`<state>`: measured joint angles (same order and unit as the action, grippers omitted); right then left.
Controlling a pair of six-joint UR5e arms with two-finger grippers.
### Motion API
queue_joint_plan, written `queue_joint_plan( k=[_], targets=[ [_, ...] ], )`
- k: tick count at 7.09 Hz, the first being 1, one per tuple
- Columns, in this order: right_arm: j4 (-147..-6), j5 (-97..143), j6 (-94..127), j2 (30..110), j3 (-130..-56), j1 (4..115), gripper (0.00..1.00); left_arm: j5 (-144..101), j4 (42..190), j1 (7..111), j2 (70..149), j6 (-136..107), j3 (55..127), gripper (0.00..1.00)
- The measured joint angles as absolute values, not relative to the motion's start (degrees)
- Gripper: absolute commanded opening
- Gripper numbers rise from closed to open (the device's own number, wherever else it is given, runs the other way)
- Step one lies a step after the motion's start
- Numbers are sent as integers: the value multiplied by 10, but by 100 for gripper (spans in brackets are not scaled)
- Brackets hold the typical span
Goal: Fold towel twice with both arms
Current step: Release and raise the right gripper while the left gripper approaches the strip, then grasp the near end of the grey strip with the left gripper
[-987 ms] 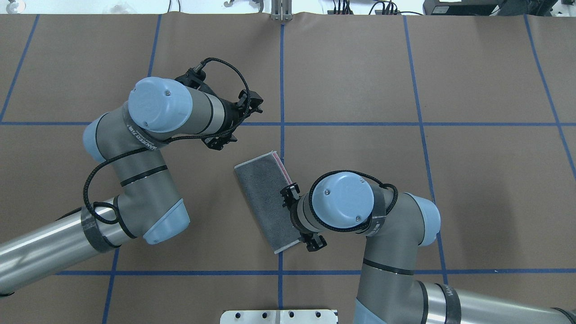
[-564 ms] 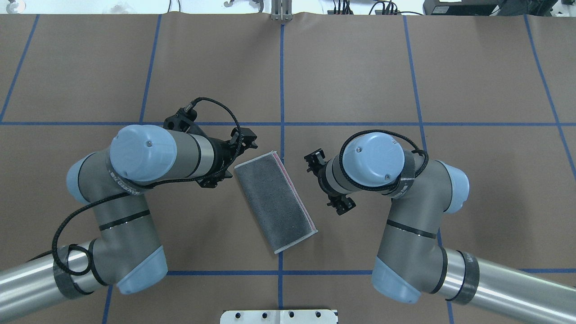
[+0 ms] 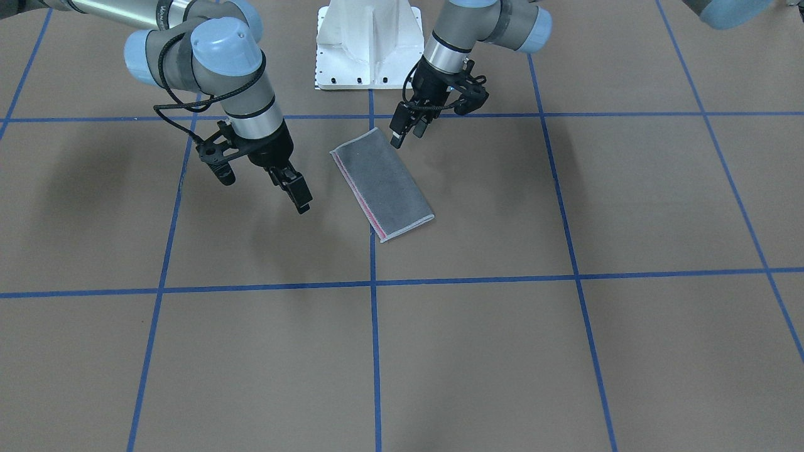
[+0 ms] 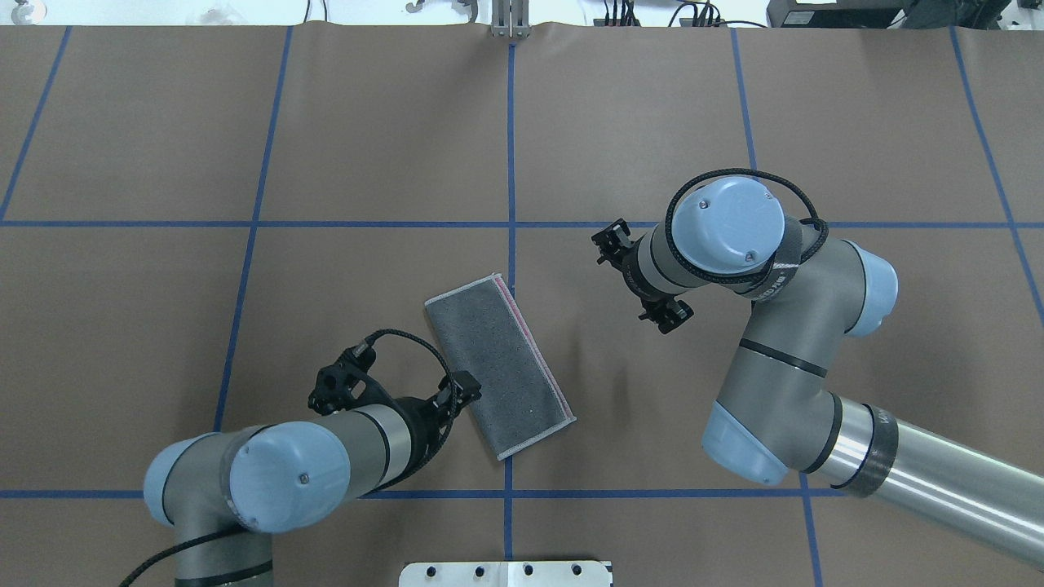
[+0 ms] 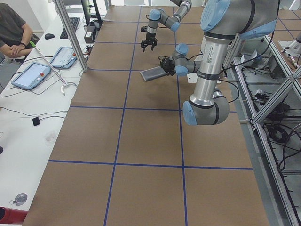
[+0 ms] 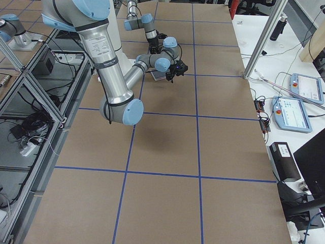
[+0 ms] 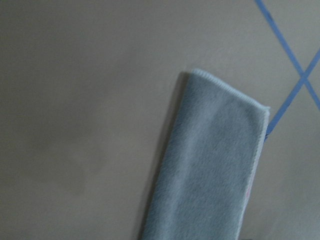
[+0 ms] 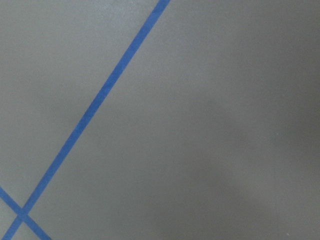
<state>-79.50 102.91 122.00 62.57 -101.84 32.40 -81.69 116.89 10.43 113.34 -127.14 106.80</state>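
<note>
Where the brown table (image 3: 502,351) lies nearest the base, left gripper (image 3: 406,133) hangs just beside the folded towel's (image 3: 384,182) near corner, fingers parted, empty. Towel flat, grey up, pink edge showing. Farther out: right gripper (image 3: 300,199), apart from towel; fingers wide open.

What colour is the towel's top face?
The towel shows grey, with pink peeking along one long edge; clearest in the overhead exterior view.
</note>
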Motion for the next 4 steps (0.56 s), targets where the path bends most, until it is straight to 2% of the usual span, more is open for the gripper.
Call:
queue_joint_plan(
  k=[4],
  targets=[
    [-795,1030,1209,627,-1015,327,100,-803,1170,73,1160,-1277,1042,76]
  ],
)
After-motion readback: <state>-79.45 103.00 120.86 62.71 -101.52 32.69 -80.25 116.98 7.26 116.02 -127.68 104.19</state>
